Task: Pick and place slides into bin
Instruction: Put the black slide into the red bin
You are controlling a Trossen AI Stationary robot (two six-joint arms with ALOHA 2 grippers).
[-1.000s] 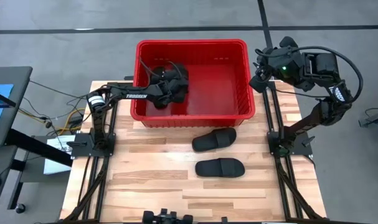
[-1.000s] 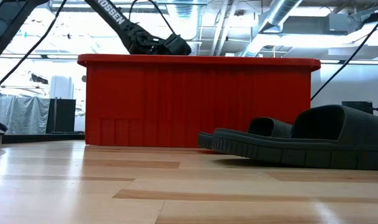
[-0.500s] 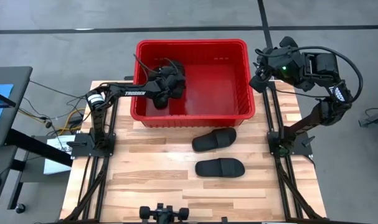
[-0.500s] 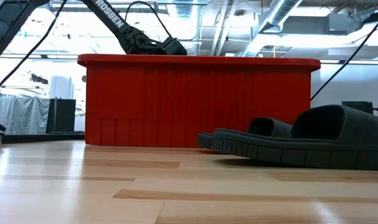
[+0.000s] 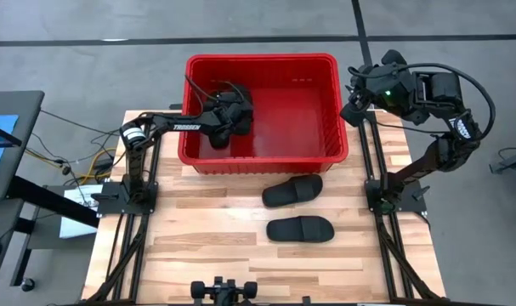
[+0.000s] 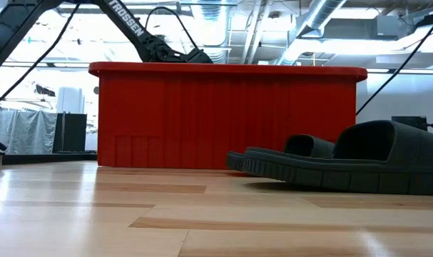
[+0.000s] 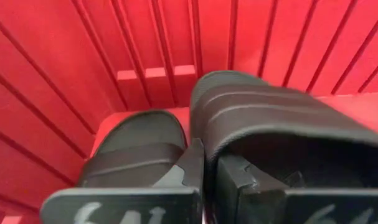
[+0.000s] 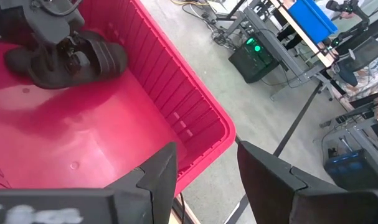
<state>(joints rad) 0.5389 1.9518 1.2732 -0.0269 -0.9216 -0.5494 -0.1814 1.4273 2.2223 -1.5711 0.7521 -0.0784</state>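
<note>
The left gripper [image 7: 204,180] has sunk lower inside the red bin [image 5: 330,59]; its fingers, nearly together, pinch the strap edge of a slide sandal [image 7: 282,130], likely to lay it beside another [image 7: 136,149]. The right gripper [image 8: 204,168] hangs parted over the bin's corner, waiting.

My workplace: robotics lab or workshop. Grey concrete floor [image 5: 87,68], exposed ceiling ducts [image 6: 323,18], electronics racks [image 8: 263,59], cables [image 5: 79,157] beside my wooden worktop [image 5: 215,238].

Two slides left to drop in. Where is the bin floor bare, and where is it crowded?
The bin floor is bare across its middle and right, up to the wall by the right gripper. The left end is crowded: the left gripper sits there over two slides. Two more slides lie on the table.
</note>
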